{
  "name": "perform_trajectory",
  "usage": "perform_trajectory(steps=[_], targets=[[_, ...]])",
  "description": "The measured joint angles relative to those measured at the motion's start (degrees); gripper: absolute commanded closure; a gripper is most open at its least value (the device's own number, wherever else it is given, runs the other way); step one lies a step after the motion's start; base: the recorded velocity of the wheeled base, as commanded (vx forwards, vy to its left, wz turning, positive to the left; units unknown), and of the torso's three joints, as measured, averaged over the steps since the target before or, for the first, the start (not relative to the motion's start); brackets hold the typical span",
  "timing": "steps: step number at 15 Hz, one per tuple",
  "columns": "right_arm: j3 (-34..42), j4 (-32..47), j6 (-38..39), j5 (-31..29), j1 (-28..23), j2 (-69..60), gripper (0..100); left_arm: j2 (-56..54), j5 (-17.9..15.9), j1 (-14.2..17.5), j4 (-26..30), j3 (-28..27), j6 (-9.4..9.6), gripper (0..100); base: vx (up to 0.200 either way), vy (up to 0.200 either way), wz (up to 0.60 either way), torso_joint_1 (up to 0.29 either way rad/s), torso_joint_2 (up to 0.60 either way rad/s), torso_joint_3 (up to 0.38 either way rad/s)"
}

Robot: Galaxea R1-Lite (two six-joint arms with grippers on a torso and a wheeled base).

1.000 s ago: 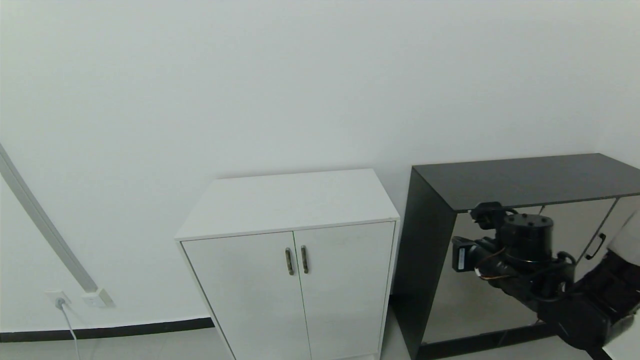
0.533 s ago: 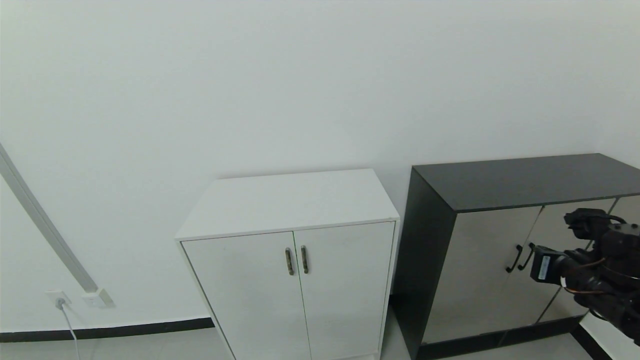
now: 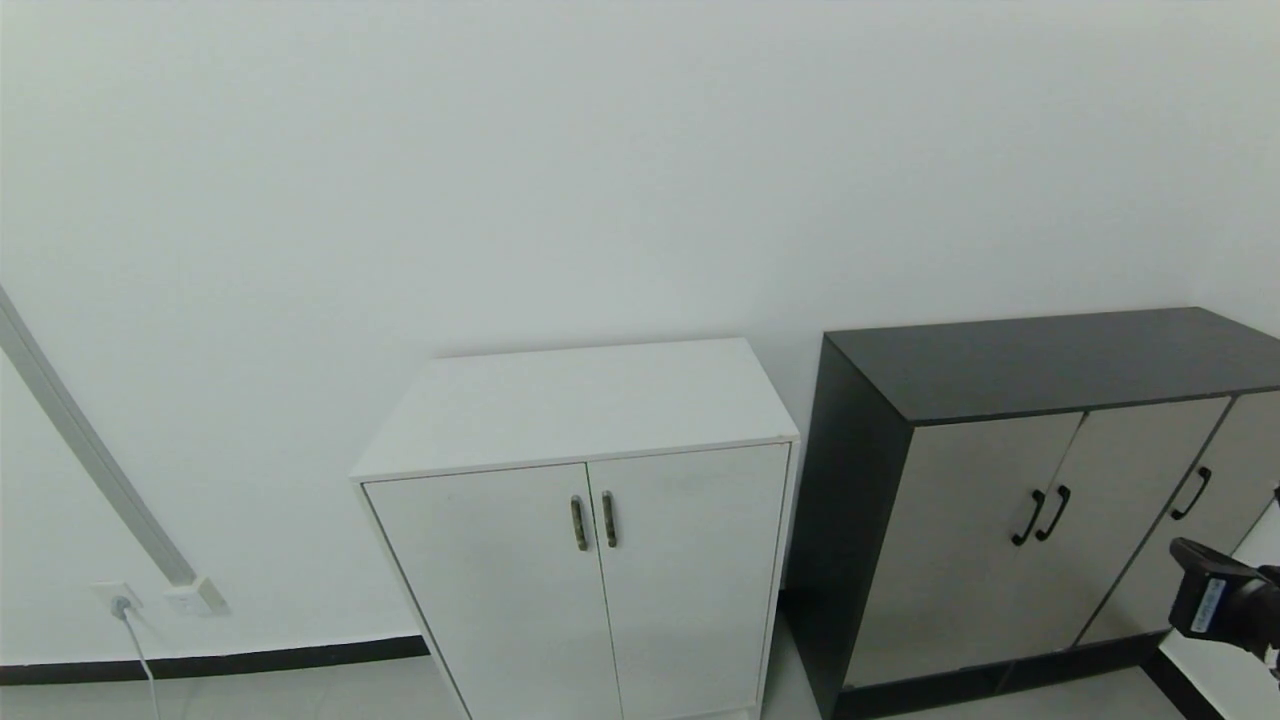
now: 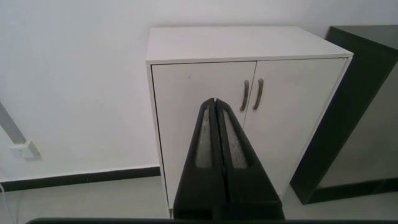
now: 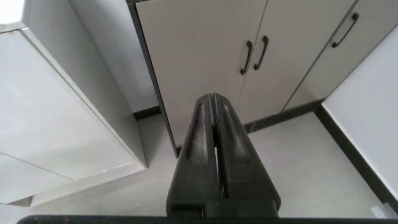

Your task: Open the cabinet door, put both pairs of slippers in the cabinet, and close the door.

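**A:** What has just changed?

**B:** The right arm [image 3: 1225, 605] hung in front of the black cabinet [image 3: 860, 520] a second ago, covering its paired handles [image 3: 1040, 515]. It has now pulled back to the lower right edge of the head view. The doors [image 3: 960, 540] sit flush and shut.

**A:** So the task is ending?

**B:** I judge the closing step done. With the doors shut, I cannot tell whether the slippers are inside.

**A:** And the fingers?

**B:** Both sets are clenched on nothing: the right gripper [image 5: 213, 96] and the left gripper [image 4: 214, 101].

**A:** What do the views add to each other?

**B:** The right wrist view shows the floor [image 5: 298, 162] at the black cabinet's foot. The left wrist view faces the white cabinet [image 4: 186, 93], also closed, with a wall socket [image 4: 22, 150] near it. The head view shows the two cabinets side by side against the wall.
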Motion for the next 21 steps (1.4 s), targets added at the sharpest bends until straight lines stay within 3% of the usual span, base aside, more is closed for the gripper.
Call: perform_trajectory(steps=[2, 5, 14, 21], targets=[[1.35, 2.41, -0.33, 0.17, -0.05, -4.33, 100, 0.0, 0.0, 0.02, 0.0, 0.0, 0.0, 100, 0.0, 0.0, 0.0, 0.0, 0.0, 0.0], [1.85, 12.32, -0.68, 2.19, -0.02, -13.25, 100, 0.0, -0.02, 0.0, 0.0, 0.0, 0.0, 100, 0.0, 0.0, 0.0, 0.0, 0.0, 0.0], [1.79, 57.08, -3.99, 16.66, 0.85, -48.21, 100, 0.0, -0.11, 0.0, 0.01, 0.0, 0.0, 100, 0.0, 0.0, 0.0, 0.0, 0.0, 0.0], [1.85, 66.26, -4.38, 17.73, 2.8, -58.54, 100, 0.0, -0.18, 0.0, 0.0, 0.0, 0.01, 100, 0.0, 0.0, 0.0, 0.0, 0.0, 0.0]])
